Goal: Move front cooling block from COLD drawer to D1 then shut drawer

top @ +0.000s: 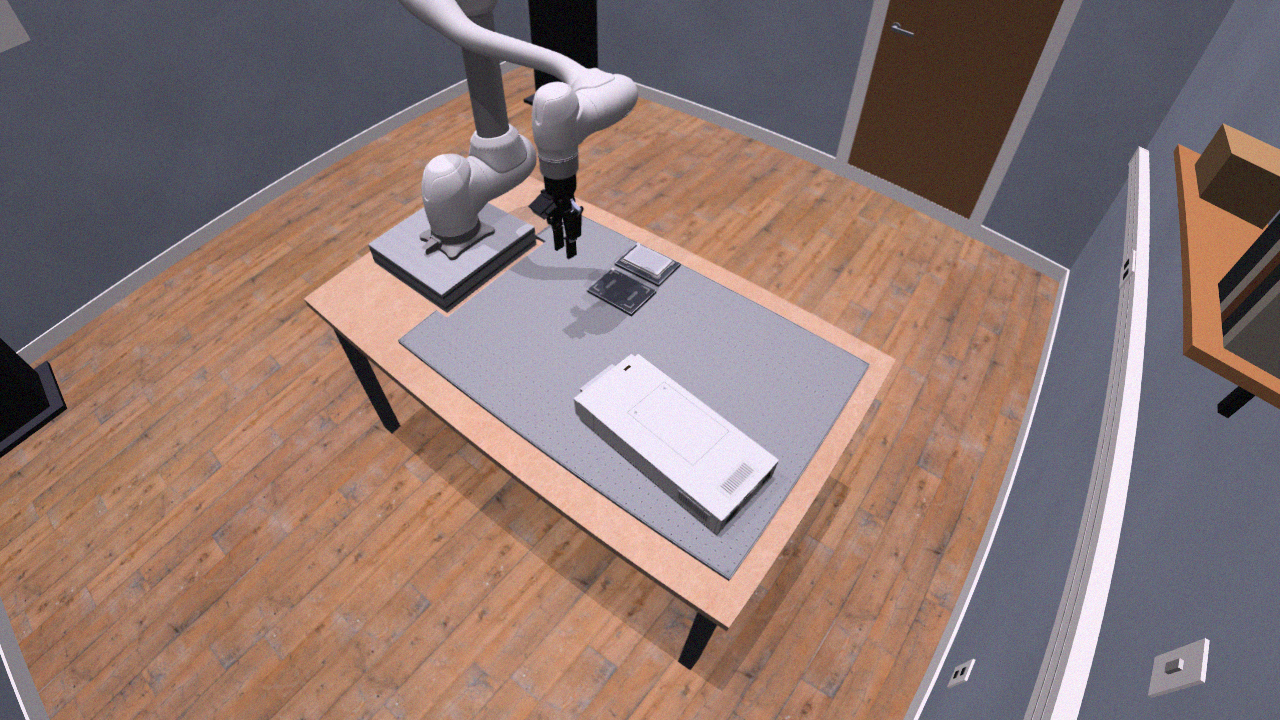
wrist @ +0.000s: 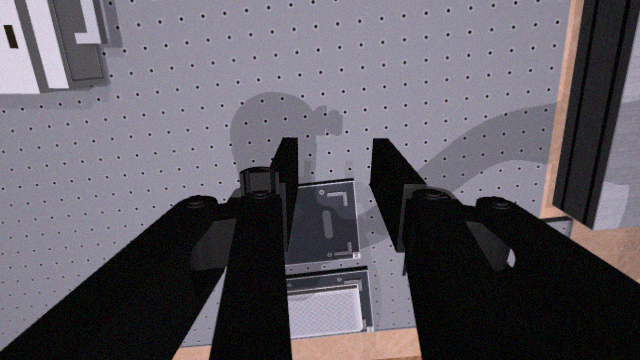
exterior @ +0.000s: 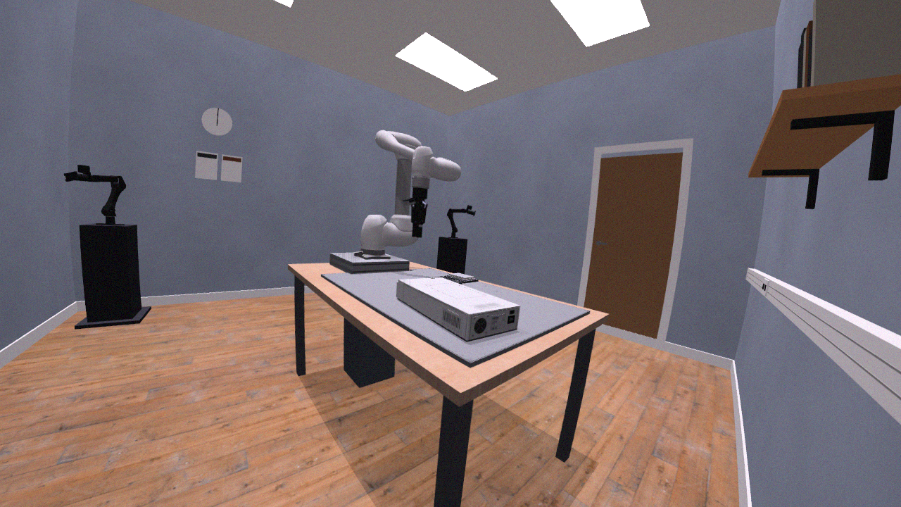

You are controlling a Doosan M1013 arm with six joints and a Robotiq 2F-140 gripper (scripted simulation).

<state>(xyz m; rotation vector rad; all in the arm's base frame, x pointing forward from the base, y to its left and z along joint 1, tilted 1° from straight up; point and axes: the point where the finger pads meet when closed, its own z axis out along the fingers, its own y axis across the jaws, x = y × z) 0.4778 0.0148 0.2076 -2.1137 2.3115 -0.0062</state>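
Observation:
The white cooler COLD (top: 666,420) (exterior: 447,295) (wrist: 17,70) lies on the grey mat. Its drawer front and handle (wrist: 90,38) show in the wrist view. The drawer looks shut or nearly so; no block inside is visible. The small lamp window (top: 627,368) (wrist: 11,37) looks dark. Slot D1 (top: 622,291) (wrist: 327,245), a dark plate with pale corner locators, bears no block; fingers hide part of it. Slot D2 (top: 664,279) bears a flat white piece (top: 648,260) (wrist: 325,311). My gripper (top: 564,251) (exterior: 417,233) (wrist: 334,162) is partly open and empty, pointing down high above the mat near the plinth.
The arm's base stands on a raised grey plinth (top: 407,261) (exterior: 343,261) (wrist: 612,150) at the table's end. The perforated mat (top: 501,358) (wrist: 165,125) covers most of the wooden table (top: 358,304). The arm's shadow falls across the mat and part of D1.

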